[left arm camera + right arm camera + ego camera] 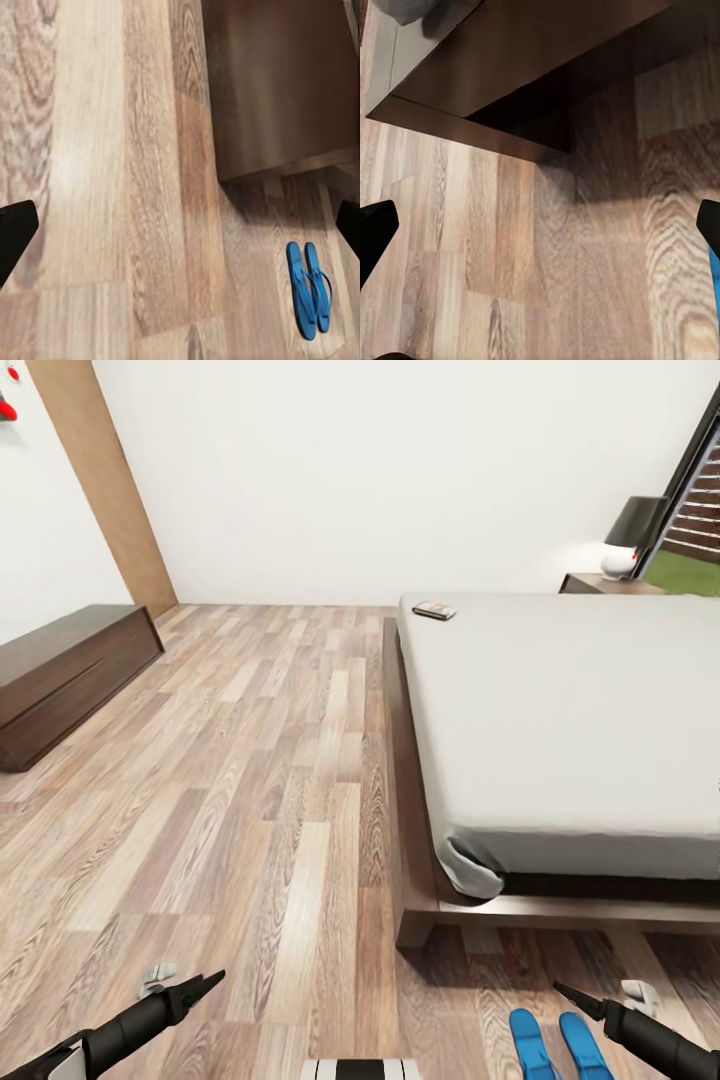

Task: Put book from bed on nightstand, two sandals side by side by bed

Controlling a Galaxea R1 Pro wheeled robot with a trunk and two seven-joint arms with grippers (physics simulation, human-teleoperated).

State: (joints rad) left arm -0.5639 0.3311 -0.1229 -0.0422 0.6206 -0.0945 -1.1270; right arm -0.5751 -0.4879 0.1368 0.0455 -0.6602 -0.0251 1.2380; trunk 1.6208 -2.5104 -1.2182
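Two sandals lie paired on the floor off the bed foot; book sits at its far corner. Left pincer and right pincer look open, empty. I judge my drive forward risks clipping sandals or frame.

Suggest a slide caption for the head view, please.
Book lies at the bed's far corner; two blue sandals sit together on the floor near its foot.

Bright even light, dark shadow under bed, edges stretched.
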